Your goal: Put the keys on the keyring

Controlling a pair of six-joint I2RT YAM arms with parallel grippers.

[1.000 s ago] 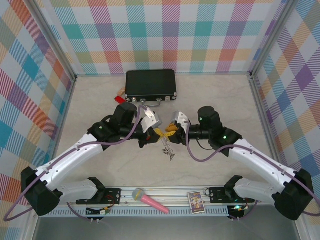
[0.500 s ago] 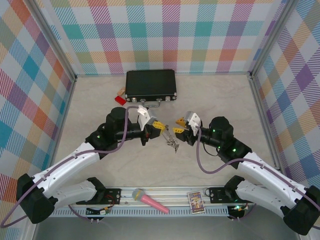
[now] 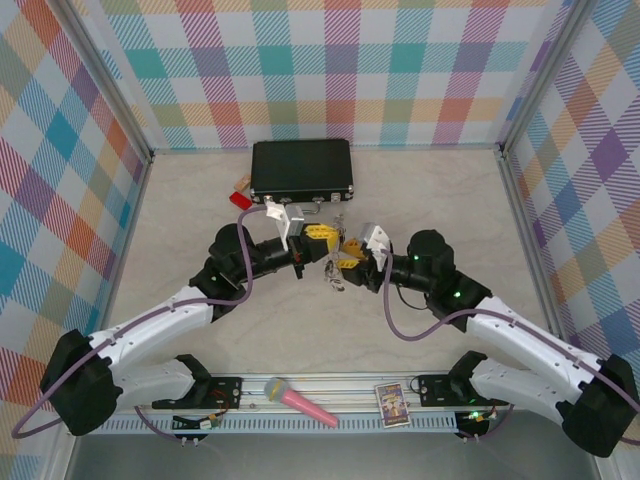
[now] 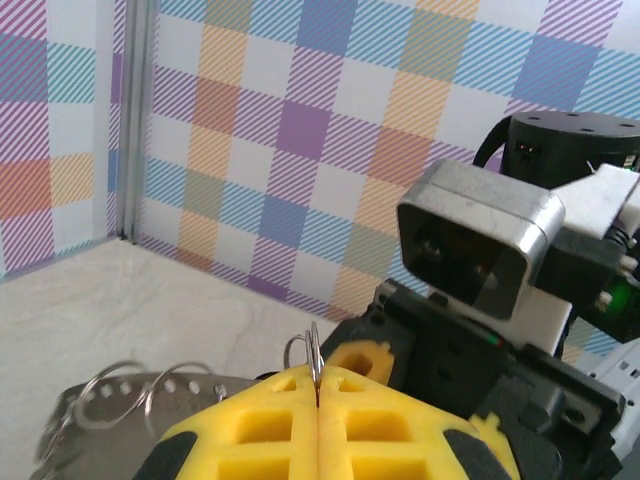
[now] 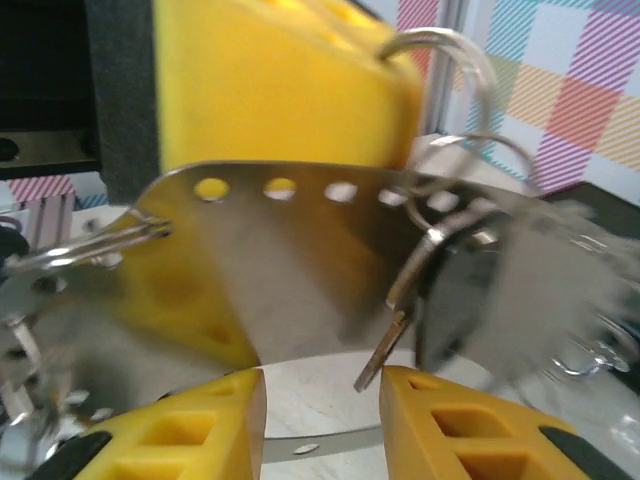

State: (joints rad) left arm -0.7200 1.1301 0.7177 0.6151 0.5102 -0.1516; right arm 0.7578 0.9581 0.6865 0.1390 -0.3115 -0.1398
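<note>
Shifting the left claw and its load closer to the black case (image 3: 301, 168) than a second ago. Pinching one small wire loop of the keyring (image 5: 300, 220) in the left claw (image 4: 318, 390), yellow fingers pressed shut. Holding the right claw (image 5: 320, 388) parted, clamping nothing. Dangling a flat grey band above the surface (image 3: 170, 200) between the claws, punched with round holes, hung with wire rings, stretching crosswise in the right wrist view. Hanging one black-headed key (image 5: 450, 300) from it, blade pointing down toward the parted fingers.
</note>
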